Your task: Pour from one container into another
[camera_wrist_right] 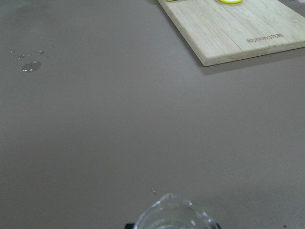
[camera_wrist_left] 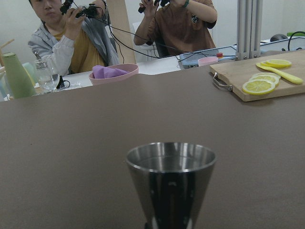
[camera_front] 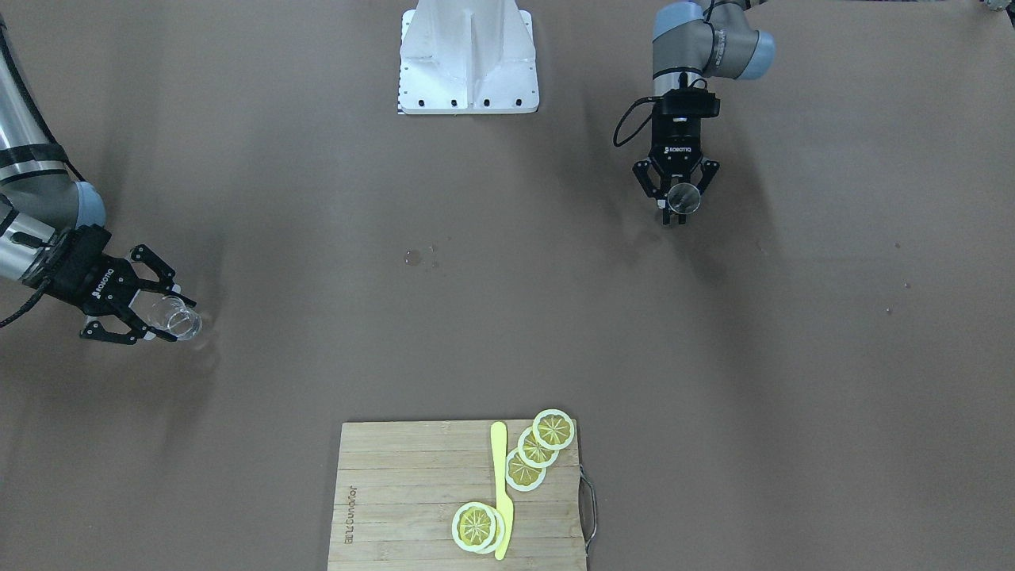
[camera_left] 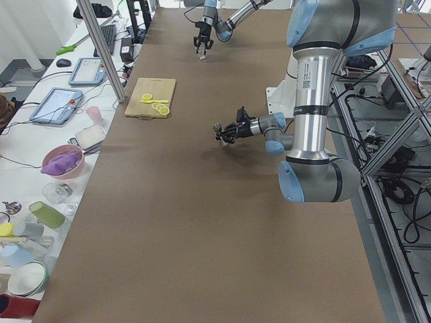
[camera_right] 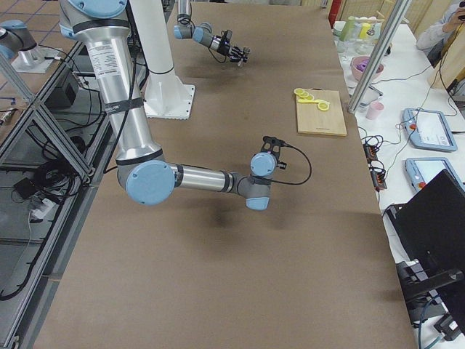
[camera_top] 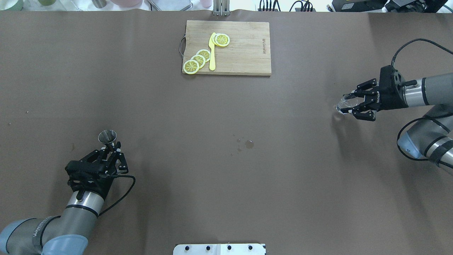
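My left wrist camera shows what the overhead view cannot: the steel jigger [camera_wrist_left: 170, 179] stands upright with its rim level. Past the tabletop [camera_top: 226, 184], two people sit by a pink bowl [camera_wrist_left: 113, 74]. My right wrist camera catches only the rim and pouring lip of the clear glass cup [camera_wrist_right: 172, 215] at its bottom edge.

From overhead, my left gripper [camera_top: 112, 148] is closed narrow around the jigger's waist, the arm reaching forward near my side. My right gripper [camera_top: 349, 103] points inward from the far right, clamped on the cup. Whether the cup touches the tabletop I cannot tell. Cup and jigger are well apart. Between them lie water drops [camera_top: 249, 143]. At the far edge a cutting board [camera_top: 244, 53] carries lemon slices [camera_top: 191, 66] and a yellow knife [camera_top: 212, 56].
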Available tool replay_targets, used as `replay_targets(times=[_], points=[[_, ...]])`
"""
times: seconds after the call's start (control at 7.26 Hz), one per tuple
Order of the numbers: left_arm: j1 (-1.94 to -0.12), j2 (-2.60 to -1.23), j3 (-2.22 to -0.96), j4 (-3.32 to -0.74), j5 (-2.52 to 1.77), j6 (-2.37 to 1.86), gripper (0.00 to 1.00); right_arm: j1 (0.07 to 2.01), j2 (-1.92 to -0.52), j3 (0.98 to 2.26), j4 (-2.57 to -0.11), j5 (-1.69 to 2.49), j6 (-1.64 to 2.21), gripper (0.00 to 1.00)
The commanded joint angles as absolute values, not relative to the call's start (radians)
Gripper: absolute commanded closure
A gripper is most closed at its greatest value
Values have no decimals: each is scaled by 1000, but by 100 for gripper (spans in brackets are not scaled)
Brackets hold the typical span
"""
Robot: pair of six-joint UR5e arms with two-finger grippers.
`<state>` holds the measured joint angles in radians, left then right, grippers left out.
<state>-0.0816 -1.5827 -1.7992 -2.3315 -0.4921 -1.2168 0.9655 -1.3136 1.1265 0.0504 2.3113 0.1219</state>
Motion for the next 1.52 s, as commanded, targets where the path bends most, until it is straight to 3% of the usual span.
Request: replay_targets(times=[0.0, 0.83, 1.38], points=[[-83, -1594, -1835, -2380, -494, -1078, 100, 968, -1313, 1213, -35, 2327, 132, 100], [-90, -1609, -1845, -2632, -613, -759, 100, 1014, -1240, 1402, -326, 2451, 84, 100], [-171, -1774, -1816, -2643, -714, -485, 100, 1019, -1177, 1420, -425, 2454, 80, 100]])
